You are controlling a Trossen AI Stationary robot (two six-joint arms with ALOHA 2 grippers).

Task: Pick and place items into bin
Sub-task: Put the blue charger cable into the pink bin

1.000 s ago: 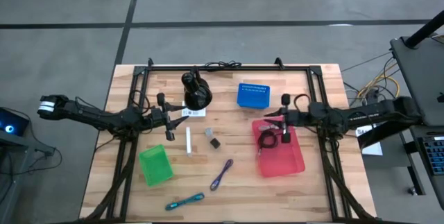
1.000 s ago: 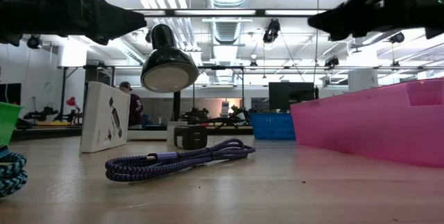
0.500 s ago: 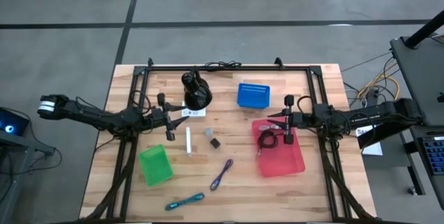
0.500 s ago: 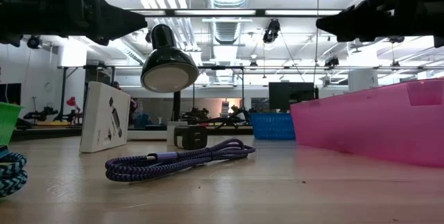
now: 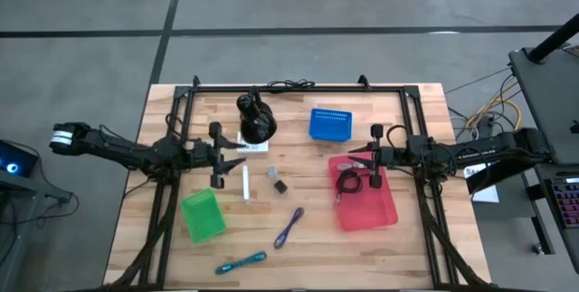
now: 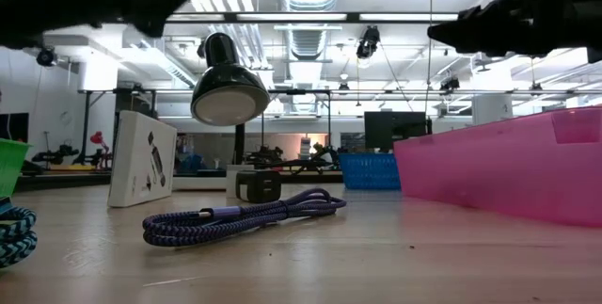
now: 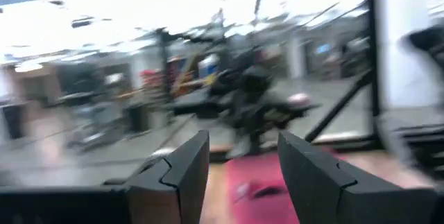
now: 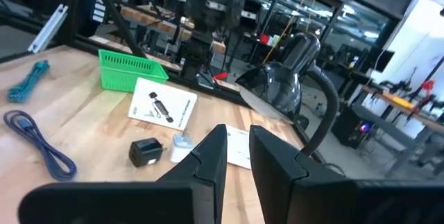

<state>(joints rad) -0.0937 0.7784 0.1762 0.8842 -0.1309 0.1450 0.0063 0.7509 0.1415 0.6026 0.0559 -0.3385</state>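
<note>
Taking the pink bin (image 5: pixel 387 212) as the landmark: one black coiled cable (image 5: pixel 348 183) and one whitish-grey bundled cable already lie inside it, while the rest sit on the worktop (image 5: pixel 416 247) to its left. Nearest are the tiny dark block (image 5: pixel 281 186) and the silver piece (image 5: pixel 270 174), then the thin white box (image 5: pixel 245 184) beyond them; the purple cable (image 5: pixel 289 227) lies off the bin's lower-left corner and the teal cable (image 5: pixel 242 262) farther out that way. The block looks rigid and light, best pinched across its flat sides; the box on its edge is stiff and thin and may tip over, so take it mid-length; the braided cables are limp, so grip where the strands bunch. The left gripper (image 5: pixel 220 155) hangs above the worktop near the thin white box, jaws apart and empty. The right gripper (image 5: pixel 372 158) hovers over the bin's top-left corner, jaws nearly together, holding nothing
</note>
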